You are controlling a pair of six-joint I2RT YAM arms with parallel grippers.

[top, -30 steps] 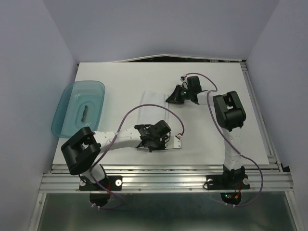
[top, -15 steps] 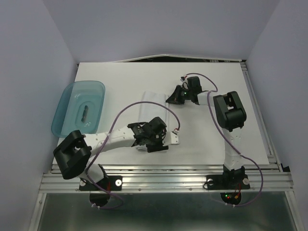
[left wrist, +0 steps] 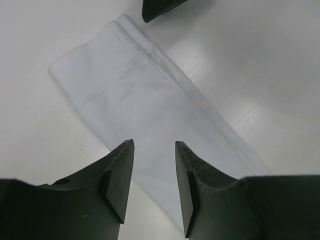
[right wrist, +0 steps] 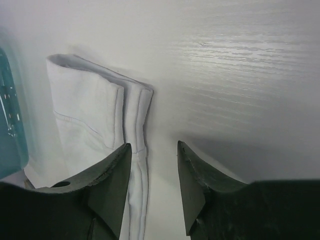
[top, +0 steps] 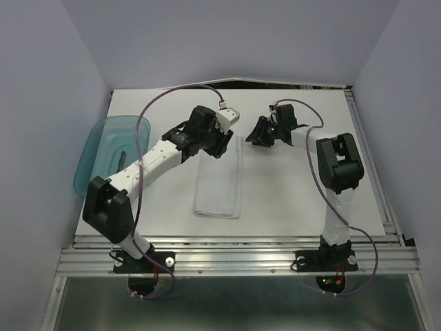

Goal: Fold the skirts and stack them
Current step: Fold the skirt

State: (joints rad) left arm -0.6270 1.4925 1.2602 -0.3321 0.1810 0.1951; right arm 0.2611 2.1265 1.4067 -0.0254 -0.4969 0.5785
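So the pale white soft-cloth skirt (top: 219, 181) is only folded into a long strip; cross-folds and stacking are left, looks like. The left gripper (left wrist: 153, 149) and right gripper (right wrist: 153, 147) are held apart, empty.

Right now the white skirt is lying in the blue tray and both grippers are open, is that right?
Not quite. The skirt lies flat on the table, beside the tray, not in it; the top view shows that. The left gripper and right gripper are both open.
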